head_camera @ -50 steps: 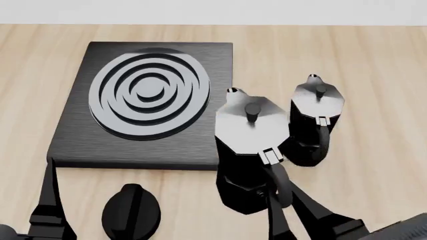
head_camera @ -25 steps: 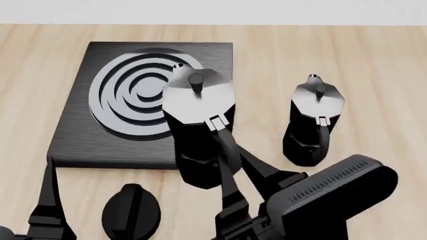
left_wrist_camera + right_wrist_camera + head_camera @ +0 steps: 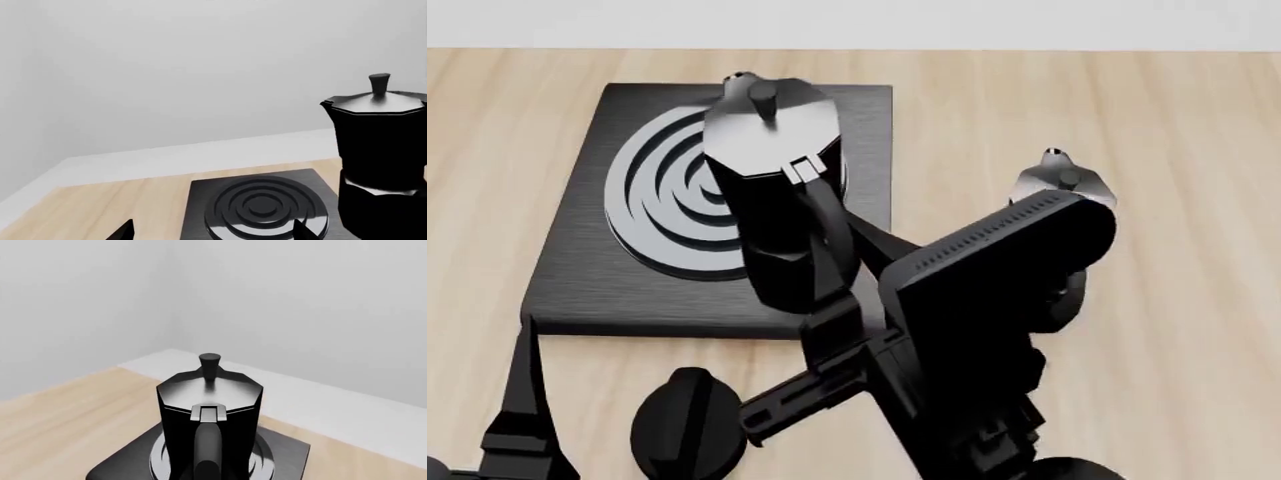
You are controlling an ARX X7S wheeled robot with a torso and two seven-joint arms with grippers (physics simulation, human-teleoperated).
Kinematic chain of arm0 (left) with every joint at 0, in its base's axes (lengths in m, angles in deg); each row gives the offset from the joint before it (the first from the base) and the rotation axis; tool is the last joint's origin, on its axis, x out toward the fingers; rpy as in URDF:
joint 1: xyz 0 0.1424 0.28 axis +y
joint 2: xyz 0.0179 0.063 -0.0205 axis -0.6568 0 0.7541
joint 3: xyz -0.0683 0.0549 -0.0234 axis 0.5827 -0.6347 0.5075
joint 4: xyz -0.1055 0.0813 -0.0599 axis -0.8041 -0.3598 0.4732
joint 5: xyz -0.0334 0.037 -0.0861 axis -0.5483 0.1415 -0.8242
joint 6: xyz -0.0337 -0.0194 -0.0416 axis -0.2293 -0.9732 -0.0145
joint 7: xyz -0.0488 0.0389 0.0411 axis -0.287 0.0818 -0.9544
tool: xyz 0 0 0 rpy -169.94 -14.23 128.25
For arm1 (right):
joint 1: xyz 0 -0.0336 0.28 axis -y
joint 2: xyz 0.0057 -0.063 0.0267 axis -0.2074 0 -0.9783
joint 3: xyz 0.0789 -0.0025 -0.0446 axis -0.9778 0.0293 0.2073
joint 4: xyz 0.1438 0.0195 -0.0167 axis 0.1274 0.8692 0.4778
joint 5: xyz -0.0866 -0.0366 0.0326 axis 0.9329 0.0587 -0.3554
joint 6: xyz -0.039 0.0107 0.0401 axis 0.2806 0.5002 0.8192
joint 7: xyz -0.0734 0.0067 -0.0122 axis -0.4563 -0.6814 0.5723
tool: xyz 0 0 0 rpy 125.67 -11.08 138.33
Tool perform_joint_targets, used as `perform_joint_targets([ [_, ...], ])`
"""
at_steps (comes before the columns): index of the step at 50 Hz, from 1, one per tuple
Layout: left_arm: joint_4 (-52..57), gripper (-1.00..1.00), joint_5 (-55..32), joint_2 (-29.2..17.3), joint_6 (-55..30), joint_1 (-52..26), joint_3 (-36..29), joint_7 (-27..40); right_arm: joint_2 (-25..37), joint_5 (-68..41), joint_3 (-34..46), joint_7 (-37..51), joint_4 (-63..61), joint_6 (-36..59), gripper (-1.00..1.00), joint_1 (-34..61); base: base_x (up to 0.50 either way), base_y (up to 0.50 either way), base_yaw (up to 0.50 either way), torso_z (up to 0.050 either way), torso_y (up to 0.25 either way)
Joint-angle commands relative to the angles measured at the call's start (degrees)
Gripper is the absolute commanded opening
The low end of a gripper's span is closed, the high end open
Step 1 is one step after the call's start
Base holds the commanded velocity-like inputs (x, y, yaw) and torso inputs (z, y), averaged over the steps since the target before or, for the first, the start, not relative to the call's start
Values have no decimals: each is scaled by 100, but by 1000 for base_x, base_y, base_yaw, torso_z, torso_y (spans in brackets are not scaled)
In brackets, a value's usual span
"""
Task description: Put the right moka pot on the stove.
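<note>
My right gripper [image 3: 831, 285] is shut on the black handle of the left moka pot [image 3: 767, 205], a black faceted pot with a silvery octagonal lid and knob. The pot [image 3: 210, 407] stays upright over the ring burner of the stove [image 3: 581, 285], a flat black slab. I cannot tell whether its base touches the burner. In the left wrist view the pot [image 3: 383, 145] stands tall at one side of the stove [image 3: 200, 197]. My left gripper [image 3: 212, 232] is open and holds nothing, near the stove's front edge.
A second identical moka pot [image 3: 1065, 185] stands on the wooden table right of the stove, mostly hidden behind my right arm [image 3: 988, 300]. A small round black knob [image 3: 687, 420] lies near the table's front, between my arms.
My right gripper has carried the pot left and away from me, from beside the second pot to over the stove's burner. The left arm has not moved.
</note>
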Motion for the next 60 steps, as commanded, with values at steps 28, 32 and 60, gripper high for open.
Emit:
perform_joint_targets([
  [28, -21, 100, -59, -47, 105, 7, -23, -12, -1169, 892, 771, -532, 2422, -715, -100, 1406, 0, 0, 0, 0, 1],
  [32, -19, 100, -64, -52, 140, 27, -18, -15, -1291, 998, 830, -593, 2759, -878, -100, 1535, 0, 0, 0, 0, 0],
  [60, -47, 100, -102, -83, 201, 32, -39, -14, -2116, 1481, 1146, -1034, 4981, -2132, -100, 2264, 0, 0, 0, 0, 1],
])
